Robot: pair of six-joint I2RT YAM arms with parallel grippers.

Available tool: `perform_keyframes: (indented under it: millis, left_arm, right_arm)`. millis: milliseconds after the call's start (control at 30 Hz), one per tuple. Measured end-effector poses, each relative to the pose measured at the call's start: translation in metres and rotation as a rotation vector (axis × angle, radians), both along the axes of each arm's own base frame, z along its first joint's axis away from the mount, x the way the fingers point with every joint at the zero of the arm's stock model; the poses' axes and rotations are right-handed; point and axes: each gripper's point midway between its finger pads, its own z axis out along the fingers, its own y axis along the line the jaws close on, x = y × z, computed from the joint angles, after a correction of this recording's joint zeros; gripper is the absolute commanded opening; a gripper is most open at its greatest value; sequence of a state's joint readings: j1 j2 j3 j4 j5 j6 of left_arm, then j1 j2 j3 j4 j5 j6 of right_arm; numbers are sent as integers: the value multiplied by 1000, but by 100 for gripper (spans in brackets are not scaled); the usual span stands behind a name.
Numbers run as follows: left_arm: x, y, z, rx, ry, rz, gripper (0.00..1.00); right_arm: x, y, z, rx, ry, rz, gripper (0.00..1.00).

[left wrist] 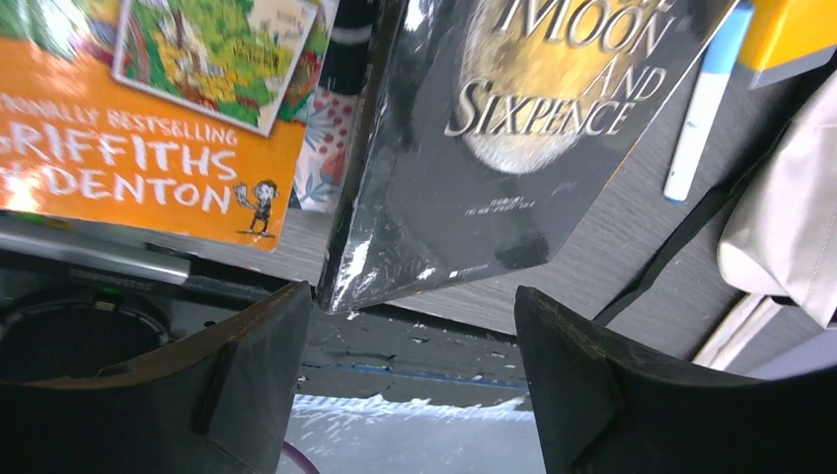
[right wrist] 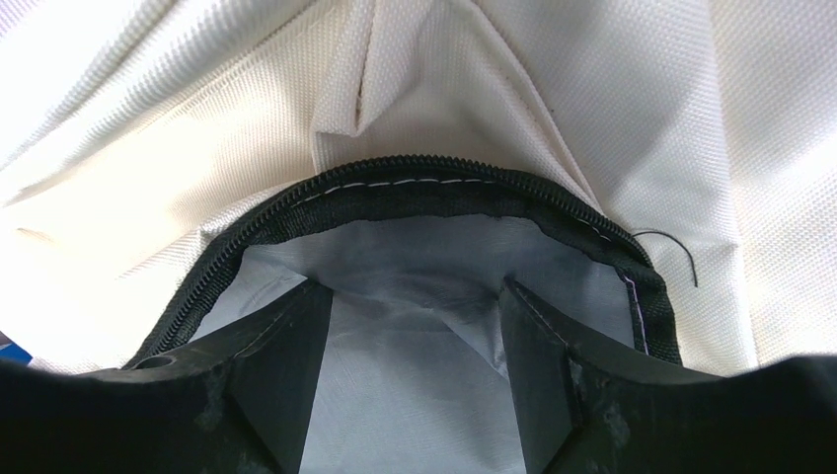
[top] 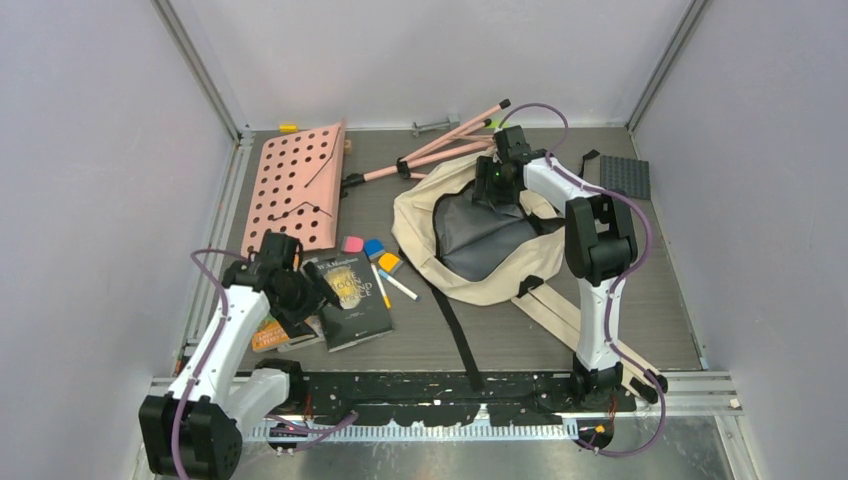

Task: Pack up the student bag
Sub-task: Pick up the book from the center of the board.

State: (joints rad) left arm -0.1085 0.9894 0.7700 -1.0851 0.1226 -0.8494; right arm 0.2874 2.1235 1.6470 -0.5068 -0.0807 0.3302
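Overhead view: the left gripper (top: 312, 293) has its open fingertips in view, and covers much of the orange book (top: 266, 335) and the 9 o'clock edge of the dark book (top: 356, 302). The right gripper (top: 496, 192) fingertips are lost inside the mouth of the student bag (top: 412, 225). Yellow object (top: 289, 127) at 11 o'clock: too small to identify. Left wrist view: both book titles cropped, at 12 and 9 o'clock. Right wrist view: bag cropped all round; blue sliver (right wrist: 6, 348) at 8 o'clock unidentifiable.
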Motion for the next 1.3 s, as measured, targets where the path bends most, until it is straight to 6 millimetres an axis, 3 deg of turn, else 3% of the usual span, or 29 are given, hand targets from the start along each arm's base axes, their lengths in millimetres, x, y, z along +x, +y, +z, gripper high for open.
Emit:
perform_keyframes:
  millis: [167, 333, 733, 900, 1067, 1167, 1300]
  left_arm:
    - [-18, -14, -18, -109, -29, 87, 74]
    - [-31, -14, -31, -148, -76, 182, 75]
    - [-25, -17, -53, -164, -35, 254, 65]
    - [-20, -22, -58, -190, -31, 246, 42]
    - [-13, -28, -47, -231, -84, 215, 18]
    - [-3, -31, -25, -254, -168, 177, 7]
    - [6, -32, 3, -269, -271, 151, 0]
  right_arm:
    - [3, 3, -4, 23, 14, -7, 70]
    - [9, 9, -4, 48, 15, -9, 70]
    - [17, 16, -2, 77, 10, -3, 70]
    - [18, 17, 0, 81, 7, -1, 70]
    - [18, 17, 0, 82, 5, 0, 69]
    - [19, 18, 1, 83, 4, 1, 69]
    - [19, 19, 1, 84, 4, 3, 69]
